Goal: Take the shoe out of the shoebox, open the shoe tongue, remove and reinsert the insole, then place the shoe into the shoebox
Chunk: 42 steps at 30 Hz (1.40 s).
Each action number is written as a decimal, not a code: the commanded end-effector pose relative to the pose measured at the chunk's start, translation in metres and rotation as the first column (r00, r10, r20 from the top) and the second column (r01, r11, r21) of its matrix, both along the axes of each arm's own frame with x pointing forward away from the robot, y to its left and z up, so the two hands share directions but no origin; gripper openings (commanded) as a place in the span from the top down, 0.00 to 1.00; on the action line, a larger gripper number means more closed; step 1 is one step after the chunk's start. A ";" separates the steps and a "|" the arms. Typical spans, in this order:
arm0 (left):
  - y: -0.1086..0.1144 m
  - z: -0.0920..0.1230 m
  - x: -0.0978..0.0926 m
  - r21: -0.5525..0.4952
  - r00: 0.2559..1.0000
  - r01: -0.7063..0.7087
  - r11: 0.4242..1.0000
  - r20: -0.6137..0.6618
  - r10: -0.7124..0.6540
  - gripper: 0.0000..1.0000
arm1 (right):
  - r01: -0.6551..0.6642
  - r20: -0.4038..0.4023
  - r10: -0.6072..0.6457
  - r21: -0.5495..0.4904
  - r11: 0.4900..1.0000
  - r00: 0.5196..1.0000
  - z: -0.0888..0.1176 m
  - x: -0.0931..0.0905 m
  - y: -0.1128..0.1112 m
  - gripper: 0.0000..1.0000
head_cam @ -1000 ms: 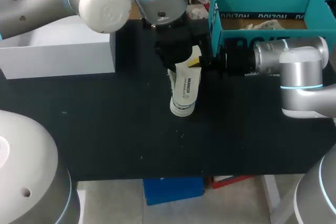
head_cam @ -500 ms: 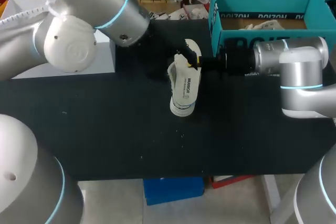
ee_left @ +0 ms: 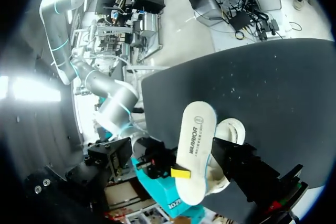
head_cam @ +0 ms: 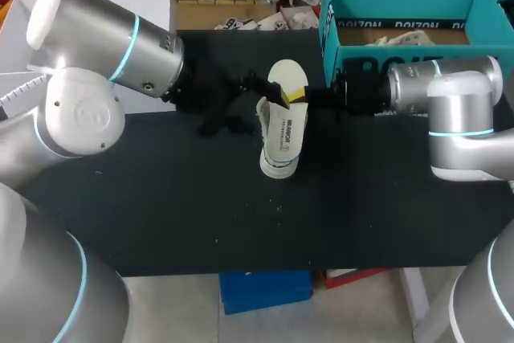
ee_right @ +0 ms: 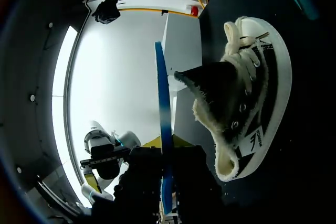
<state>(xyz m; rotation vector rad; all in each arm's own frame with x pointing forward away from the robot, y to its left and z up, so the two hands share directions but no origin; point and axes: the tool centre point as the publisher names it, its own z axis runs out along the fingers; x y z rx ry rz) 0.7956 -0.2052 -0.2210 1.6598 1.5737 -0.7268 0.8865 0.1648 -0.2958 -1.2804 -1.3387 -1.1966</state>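
A: Where is the shoe (head_cam: 280,144)?
B: Out of its box. The black canvas shoe lies on our black table (head_cam: 201,214), near the middle, with its toe cap towards the far edge and its laces loose.

A: And the insole (head_cam: 286,84)?
B: It is lifted out and held on edge over the shoe's heel end, with its white printed face turned up. From our right wrist we see it edge-on as a thin blue line, with the shoe (ee_right: 247,98) just beside it. We cannot tell whether its lower end touches the shoe.

A: Who has hold of it?
B: Our right gripper (head_cam: 299,95), reaching in level from the right. Its yellow tips are closed on the insole's edge, one on each face, which shows plainly from that wrist (ee_right: 164,145).

A: What about our left gripper (head_cam: 250,87)?
B: It sits just beside the insole on the other side. It is open, but black against the black table, so we cannot tell whether it touches anything.

A: And the shoebox (head_cam: 377,55)?
B: It is teal and open, and stands at the table's far right behind our right arm, with crumpled paper (head_cam: 401,38) inside. A white box (head_cam: 157,6) shows behind our left arm
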 end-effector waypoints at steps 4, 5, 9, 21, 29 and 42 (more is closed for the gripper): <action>0.000 -0.007 -0.003 -0.170 0.999 0.045 0.984 0.024 -0.041 0.00 | 0.001 0.000 -0.001 0.000 1.000 1.000 -0.001 0.000 0.001 1.00; -0.001 -0.011 -0.003 -0.227 0.999 0.044 0.973 0.006 -0.044 0.00 | 0.001 0.000 -0.001 0.000 1.000 1.000 -0.001 0.000 0.001 1.00; 0.002 -0.023 -0.006 -0.378 0.999 0.025 0.926 -0.021 -0.035 0.00 | 0.001 0.000 -0.001 0.000 1.000 1.000 -0.001 0.000 0.001 1.00; 0.018 -0.033 0.011 -0.568 1.000 0.013 0.823 0.025 0.002 0.00 | 0.001 0.000 -0.001 0.000 1.000 1.000 -0.001 0.000 0.001 1.00; 0.017 -0.042 0.030 -0.683 0.998 0.067 0.727 0.053 -0.042 0.00 | 0.001 0.000 -0.001 0.000 1.000 1.000 -0.001 0.000 0.001 1.00; 0.003 -0.048 0.060 -0.638 0.994 0.080 0.766 0.104 -0.017 0.00 | 0.001 0.000 -0.001 0.000 1.000 1.000 -0.001 0.000 0.001 1.00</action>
